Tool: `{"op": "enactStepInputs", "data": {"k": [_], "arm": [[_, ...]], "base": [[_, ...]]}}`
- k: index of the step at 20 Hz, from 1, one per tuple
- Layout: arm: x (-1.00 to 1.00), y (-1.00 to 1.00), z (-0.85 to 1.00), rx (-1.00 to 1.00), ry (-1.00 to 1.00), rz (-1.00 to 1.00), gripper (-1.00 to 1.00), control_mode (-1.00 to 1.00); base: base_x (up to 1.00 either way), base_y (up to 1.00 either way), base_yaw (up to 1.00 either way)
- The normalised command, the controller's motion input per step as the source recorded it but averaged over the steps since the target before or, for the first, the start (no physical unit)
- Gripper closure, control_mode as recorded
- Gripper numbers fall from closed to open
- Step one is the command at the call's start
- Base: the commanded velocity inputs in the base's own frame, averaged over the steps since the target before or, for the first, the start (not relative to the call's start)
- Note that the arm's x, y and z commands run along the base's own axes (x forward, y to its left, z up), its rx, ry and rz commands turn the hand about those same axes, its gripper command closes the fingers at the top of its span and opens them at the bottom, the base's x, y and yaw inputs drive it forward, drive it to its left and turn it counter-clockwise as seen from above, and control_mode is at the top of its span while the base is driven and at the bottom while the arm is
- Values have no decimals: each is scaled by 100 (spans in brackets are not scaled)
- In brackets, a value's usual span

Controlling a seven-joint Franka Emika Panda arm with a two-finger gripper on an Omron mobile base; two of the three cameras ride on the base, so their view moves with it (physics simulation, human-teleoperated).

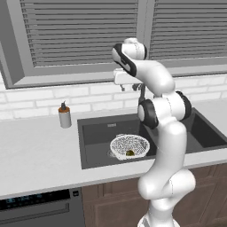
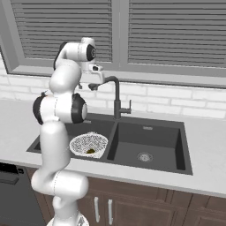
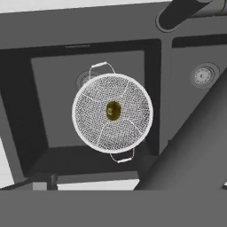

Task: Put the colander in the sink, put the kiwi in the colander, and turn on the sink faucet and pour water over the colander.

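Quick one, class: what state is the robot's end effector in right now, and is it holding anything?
End effector: open and empty, raised above the sink near the sink faucet.

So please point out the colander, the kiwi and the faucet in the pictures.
colander (image 3: 128, 91), hand view, on its perforated inner wall.
kiwi (image 3: 113, 111), hand view, on the fruit's middle.
faucet (image 2: 117, 102), right base view, on its upright stem.

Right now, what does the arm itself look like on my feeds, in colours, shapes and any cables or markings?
The arm is glossy white, built of rounded tubular links with bulbous elbows. Black rings mark its joints, and a dark band wraps the top link. The gripper is a small white block with short dark fingers. I can see no cables or markings.
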Motion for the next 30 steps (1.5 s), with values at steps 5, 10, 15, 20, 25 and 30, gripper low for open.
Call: {"op": "enactStepInputs", "data": {"k": [5, 10, 15, 20, 25, 30], "arm": [[0, 28, 3, 0, 1, -1, -100, -100], [-11, 1, 50, 0, 0, -7, -100, -100], [-20, 0, 74, 0, 0, -5, -100, -100], [-18, -1, 45, -3, 0, 0, -100, -100], [-12, -11, 0, -5, -1, -5, -100, -100], [-7, -20, 8, 0, 0, -3, -100, -100]], "base": [[0, 0, 0], [0, 0, 0], [0, 0, 0], [0, 0, 0], [0, 0, 0], [0, 0, 0]]}}
